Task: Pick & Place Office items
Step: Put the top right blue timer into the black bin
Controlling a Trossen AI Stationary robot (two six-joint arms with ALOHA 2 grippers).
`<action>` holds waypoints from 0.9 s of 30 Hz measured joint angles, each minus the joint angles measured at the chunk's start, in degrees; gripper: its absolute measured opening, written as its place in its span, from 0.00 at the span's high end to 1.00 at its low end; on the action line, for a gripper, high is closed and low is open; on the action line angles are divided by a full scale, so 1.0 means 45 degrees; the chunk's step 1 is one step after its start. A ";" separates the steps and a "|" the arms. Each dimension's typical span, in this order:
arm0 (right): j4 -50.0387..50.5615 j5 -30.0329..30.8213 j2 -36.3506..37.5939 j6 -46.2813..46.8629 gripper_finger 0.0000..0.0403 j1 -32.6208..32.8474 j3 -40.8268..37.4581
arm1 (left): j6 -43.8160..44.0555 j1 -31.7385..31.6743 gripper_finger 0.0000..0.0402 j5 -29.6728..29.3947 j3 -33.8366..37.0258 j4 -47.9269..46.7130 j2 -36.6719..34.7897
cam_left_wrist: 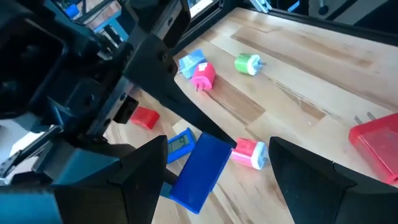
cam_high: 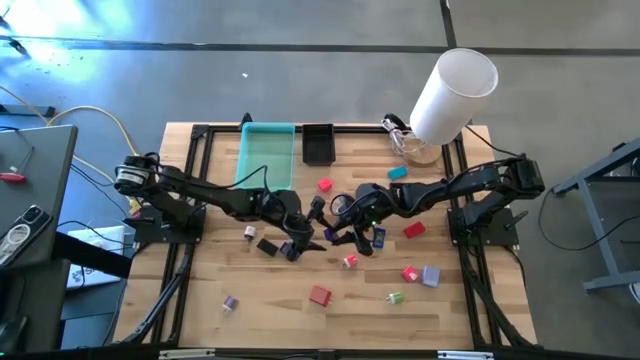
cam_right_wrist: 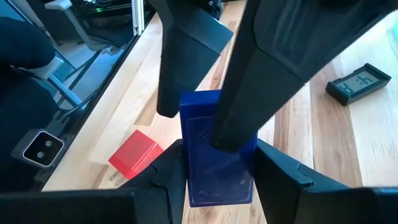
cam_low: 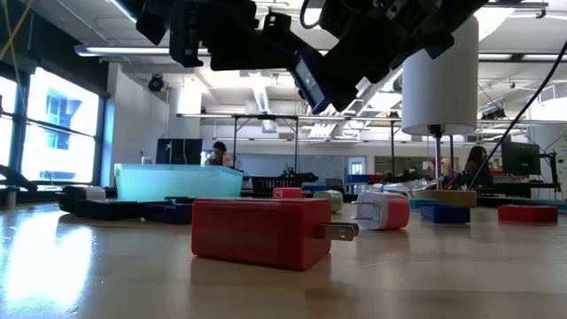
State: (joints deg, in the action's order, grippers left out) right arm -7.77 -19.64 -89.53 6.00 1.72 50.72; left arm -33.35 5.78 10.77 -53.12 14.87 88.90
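Meeting at the centre of the high view, the right gripper (cam_right_wrist: 214, 177) clamps the lower end of a flat blue block (cam_right_wrist: 214, 155), long axis running up the frame, while the left gripper (cam_left_wrist: 214, 168) stands wide open around its other end, holding nothing.

No readable text anywhere. One candidate: small black LCD device (cam_right_wrist: 359, 84) at 2 o'clock in the right wrist view, display shows faint segmented characters, can't make them out.
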 joint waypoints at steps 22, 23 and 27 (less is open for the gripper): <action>0.0444 -0.0330 0.0013 0.0860 0.66 0.0000 -0.0005 | -0.2875 0.0274 0.42 -0.0564 0.0024 0.1729 0.1188; 0.0445 -0.0332 0.0013 0.0860 0.66 0.0000 -0.0005 | -0.3070 0.0322 0.44 -0.0626 0.0023 0.1810 0.1164; 0.0577 -0.0340 0.0013 0.0864 0.66 0.0005 -0.0005 | -0.3302 0.0412 0.51 -0.0803 0.0019 0.1761 0.1166</action>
State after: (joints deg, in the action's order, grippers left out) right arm -5.18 -21.17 -89.47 9.89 1.74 50.70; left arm -48.21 7.63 7.16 -53.04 22.80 94.15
